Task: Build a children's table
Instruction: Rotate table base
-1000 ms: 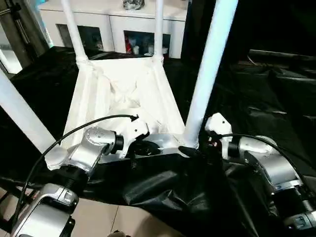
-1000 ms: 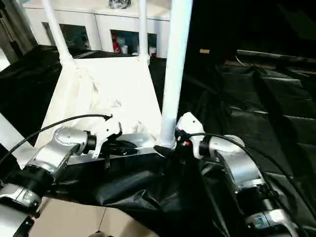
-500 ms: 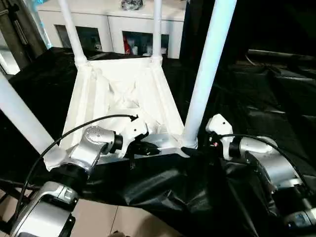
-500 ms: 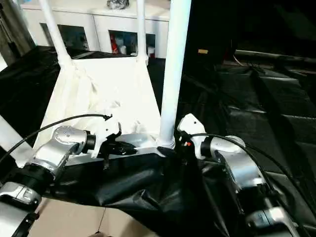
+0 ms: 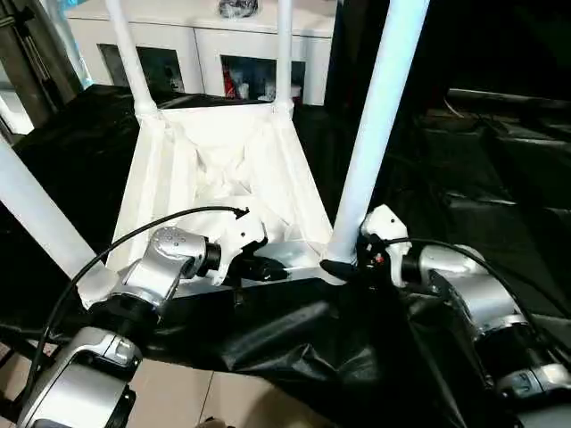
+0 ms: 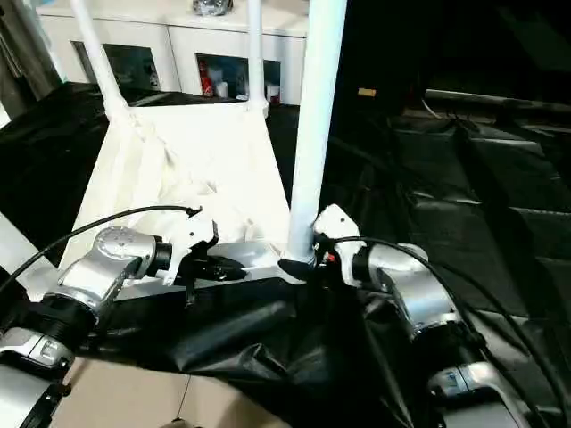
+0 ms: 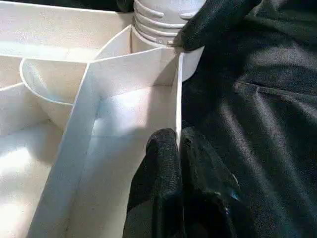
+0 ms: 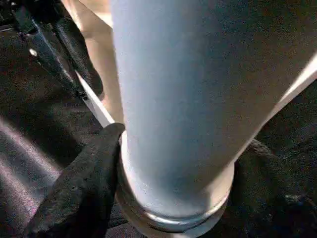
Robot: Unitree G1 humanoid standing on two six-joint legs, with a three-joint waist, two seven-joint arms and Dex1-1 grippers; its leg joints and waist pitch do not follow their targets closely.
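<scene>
Head view, white table (image 5: pixel 223 169) upturned, legs (image 5: pixel 379 116) seemingly seated

Left gripper (image 5: pixel 268 268): fingers pinched together on near rim of tabletop (image 5: pixel 223 178), forearm angled in from the left. Right gripper (image 5: pixel 343 265): at base of near right leg (image 5: pixel 370 134), one finger (image 8: pixel 84 183) touching its collar.

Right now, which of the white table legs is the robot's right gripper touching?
The near-right leg, the thick one standing beside the right gripper. Its black finger presses the base. The other legs stand away from it.
</scene>
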